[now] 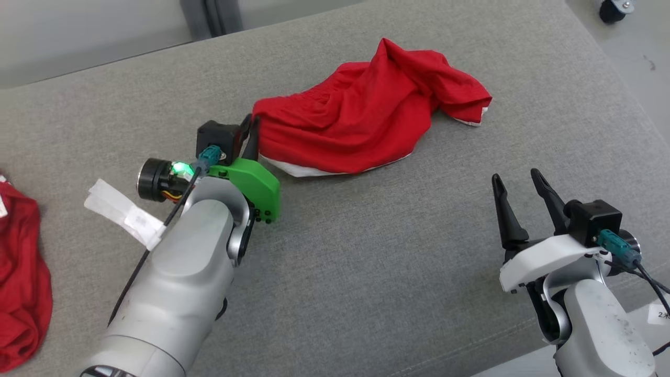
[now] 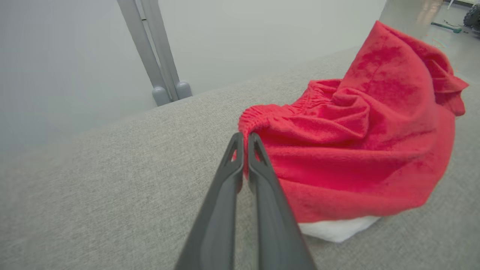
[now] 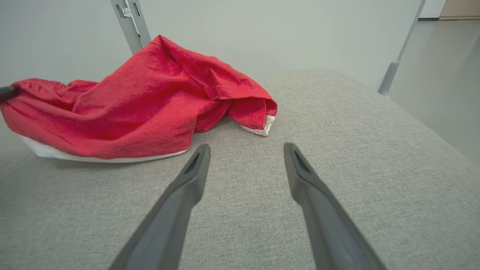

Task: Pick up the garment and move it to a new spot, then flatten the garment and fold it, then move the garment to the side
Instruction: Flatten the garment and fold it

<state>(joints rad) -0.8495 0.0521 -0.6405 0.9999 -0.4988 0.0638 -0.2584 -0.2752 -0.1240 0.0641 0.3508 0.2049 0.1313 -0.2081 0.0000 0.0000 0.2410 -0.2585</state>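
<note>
Head view has the garment lying crumpled on the grey surface, toward 12 o'clock from the middle. My left pincer is closed tight on its gathered waistband at the 9 o'clock end. Left wrist view shows the two fingers pressed together with the red edge caught at their tips. My right pincer stands wide open and empty down at 4 o'clock, well apart from the cloth.

I read this as the very start: the pick-up grip is made, the lift and carry to a new spot not yet done. Next I'd raise the left arm gently so the cloth peels off the surface without slipping from that thin pinch. I may want the right pincer on the far end to stop it dragging.

The garment's long axis runs roughly 9 to 3 o'clock, waistband pointing to 9, a white-trimmed leg hem pointing to 3, a ridge bunched toward 12. Another red cloth lies at the 8 o'clock edge.
</note>
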